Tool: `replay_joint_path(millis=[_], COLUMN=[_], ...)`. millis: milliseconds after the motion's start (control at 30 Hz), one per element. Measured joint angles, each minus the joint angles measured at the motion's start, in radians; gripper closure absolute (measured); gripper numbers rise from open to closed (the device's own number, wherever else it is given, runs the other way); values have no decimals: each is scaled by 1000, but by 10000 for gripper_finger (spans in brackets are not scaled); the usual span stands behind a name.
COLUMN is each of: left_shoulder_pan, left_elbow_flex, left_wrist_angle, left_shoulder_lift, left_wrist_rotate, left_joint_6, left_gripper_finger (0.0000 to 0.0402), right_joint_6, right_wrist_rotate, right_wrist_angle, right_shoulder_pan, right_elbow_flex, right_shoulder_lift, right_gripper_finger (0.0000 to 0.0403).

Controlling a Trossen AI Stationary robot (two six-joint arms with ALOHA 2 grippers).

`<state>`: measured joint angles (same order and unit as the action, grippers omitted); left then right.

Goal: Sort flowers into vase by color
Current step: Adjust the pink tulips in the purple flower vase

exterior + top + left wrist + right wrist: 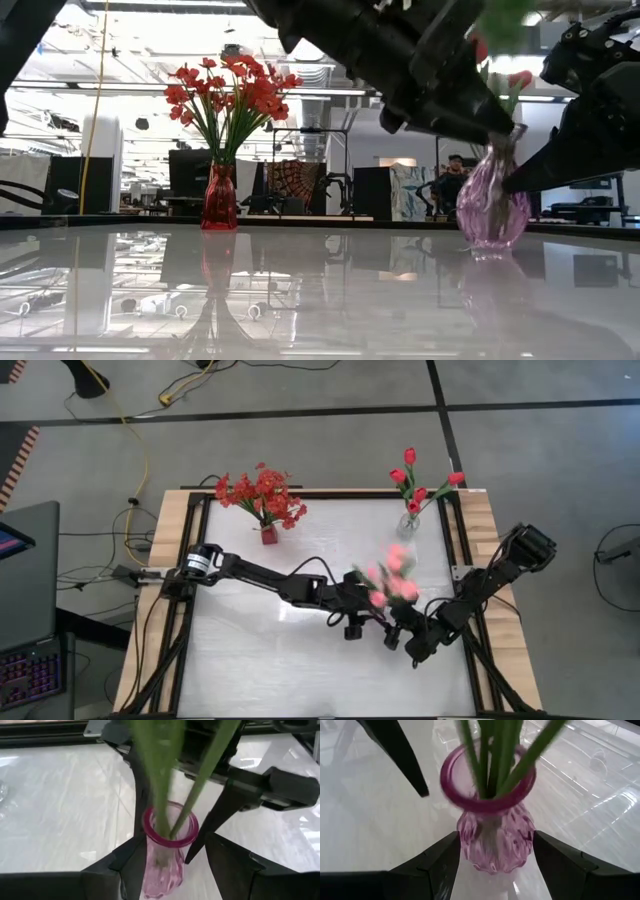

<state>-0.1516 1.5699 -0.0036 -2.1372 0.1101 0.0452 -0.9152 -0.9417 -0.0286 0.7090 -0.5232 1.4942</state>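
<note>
The pink vase (492, 837) is seen standing on the bench (250, 650), set between the spread jaws of the right gripper (492, 865), which flank its belly without visibly clenching it. Pink tulips (392, 575) are already seated in it, stems upright. The left gripper (170, 865) is held just beside the neck, jaws parted and released around the stems. The left arm is judged nearer for withdrawal.

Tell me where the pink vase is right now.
In the high view the pink vase stands right of the table's centre, under the pink tulips, between the left gripper and right gripper.
</note>
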Motion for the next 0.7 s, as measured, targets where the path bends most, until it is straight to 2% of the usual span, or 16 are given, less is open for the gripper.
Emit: replay_joint_path(millis=[467,700], left_shoulder_pan=[4,19], left_elbow_flex=[-2,-2], left_wrist_angle=[-46,-68], left_shoulder_lift=[-16,-22], left_wrist_rotate=[18,7], left_joint_6=[3,5], left_gripper_finger=[214,227], right_joint_6=[4,97], right_wrist_rotate=[8,49], right_wrist_angle=[36,75], right_shoulder_pan=[0,0], right_elbow_flex=[0,-38], right_shoulder_lift=[0,-1], right_gripper_finger=[127,127])
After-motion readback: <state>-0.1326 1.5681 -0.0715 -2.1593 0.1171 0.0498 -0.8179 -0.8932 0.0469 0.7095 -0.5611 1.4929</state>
